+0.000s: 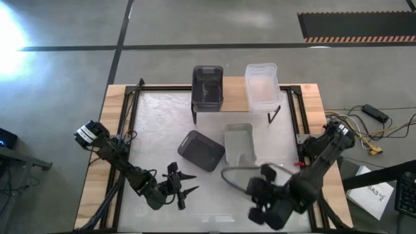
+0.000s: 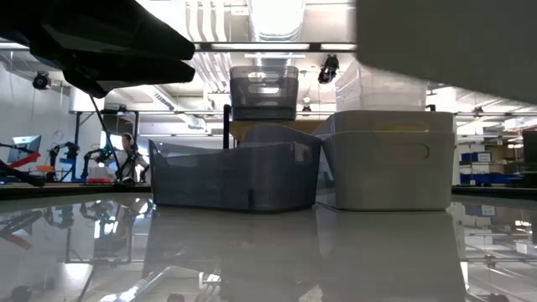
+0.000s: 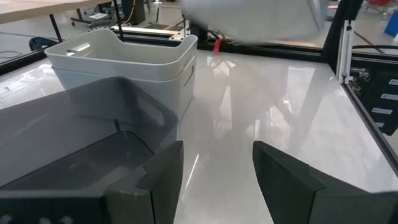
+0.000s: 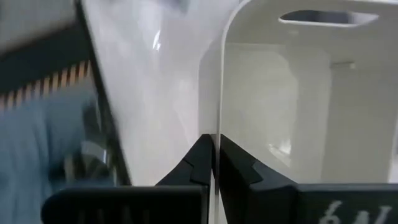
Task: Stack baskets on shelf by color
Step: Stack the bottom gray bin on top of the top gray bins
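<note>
Light grey basket in right jaws.

A glossy white tabletop with a light-wood border fills the middle. Off its right edge, tangled yellow and black cables lie on the grey concrete floor. A black-and-orange striped mat sits beyond the far right corner.

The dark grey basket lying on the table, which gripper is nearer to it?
Left. The left gripper sits open just beside the dark grey basket; the right gripper is clamped on a light grey basket up in the air.
</note>
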### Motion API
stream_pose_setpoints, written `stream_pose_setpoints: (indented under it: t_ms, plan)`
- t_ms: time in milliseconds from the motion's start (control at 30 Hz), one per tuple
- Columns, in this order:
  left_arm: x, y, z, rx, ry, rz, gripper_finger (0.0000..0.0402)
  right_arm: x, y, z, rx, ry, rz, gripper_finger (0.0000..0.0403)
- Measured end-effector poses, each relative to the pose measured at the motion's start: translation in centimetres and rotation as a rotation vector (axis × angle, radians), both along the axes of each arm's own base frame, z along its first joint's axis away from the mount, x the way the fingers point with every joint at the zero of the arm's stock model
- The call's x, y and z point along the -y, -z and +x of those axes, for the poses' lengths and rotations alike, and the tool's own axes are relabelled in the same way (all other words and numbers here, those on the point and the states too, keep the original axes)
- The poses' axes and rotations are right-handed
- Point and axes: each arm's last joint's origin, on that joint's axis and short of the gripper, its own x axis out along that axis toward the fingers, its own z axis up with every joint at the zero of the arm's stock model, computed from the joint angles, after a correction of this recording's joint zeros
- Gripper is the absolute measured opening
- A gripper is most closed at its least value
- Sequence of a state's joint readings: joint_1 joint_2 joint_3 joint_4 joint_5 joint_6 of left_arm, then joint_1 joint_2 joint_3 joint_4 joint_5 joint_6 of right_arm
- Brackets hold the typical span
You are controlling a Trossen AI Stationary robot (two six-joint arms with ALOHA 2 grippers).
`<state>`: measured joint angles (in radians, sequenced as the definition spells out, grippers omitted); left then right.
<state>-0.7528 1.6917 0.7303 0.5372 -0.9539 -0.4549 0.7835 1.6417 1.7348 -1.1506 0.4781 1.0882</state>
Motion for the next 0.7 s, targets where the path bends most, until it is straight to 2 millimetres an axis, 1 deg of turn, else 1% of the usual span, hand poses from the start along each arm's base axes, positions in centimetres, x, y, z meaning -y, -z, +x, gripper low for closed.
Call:
stream_pose_setpoints:
  t_ms: [67, 167, 233, 300, 400, 500, 600, 700]
  plan:
    - [0.0, 0.0, 0.0, -0.001, 0.000, 0.003, 0.0178, 1.5, -2.3, 0.9, 0.064, 0.081, -0.011, 0.0009]
    - [0.0, 0.0, 0.0, -0.006, 0.006, 0.020, 0.0178, 5.1, -5.0, 2.3, 0.093, 0.220, -0.021, 0.0009]
    - [0.0, 0.0, 0.0, -0.006, 0.007, 0.022, 0.0178, 8.2, -6.1, 3.0, 0.063, 0.314, -0.057, 0.0009]
    - [0.0, 0.0, 0.0, -0.005, 0.007, 0.021, 0.0178, 11.5, -6.6, 3.8, 0.013, 0.418, -0.058, 0.0009]
    - [0.0, 0.0, 0.0, -0.004, 0.010, 0.018, 0.0178, 16.1, -6.4, 4.8, -0.081, 0.549, 0.005, 0.0009]
    - [0.0, 0.0, 0.0, -0.004, 0.012, 0.017, 0.0178, 19.5, -5.4, 5.9, -0.138, 0.631, 0.090, 0.0009]
    - [0.1, 0.0, 0.0, -0.005, 0.013, 0.018, 0.0178, 21.5, -4.2, 6.8, -0.158, 0.677, 0.163, 0.0008]
    - [0.1, -0.1, 0.0, -0.003, 0.013, 0.017, 0.0178, 22.6, -3.1, 7.4, -0.157, 0.712, 0.203, 0.0008]
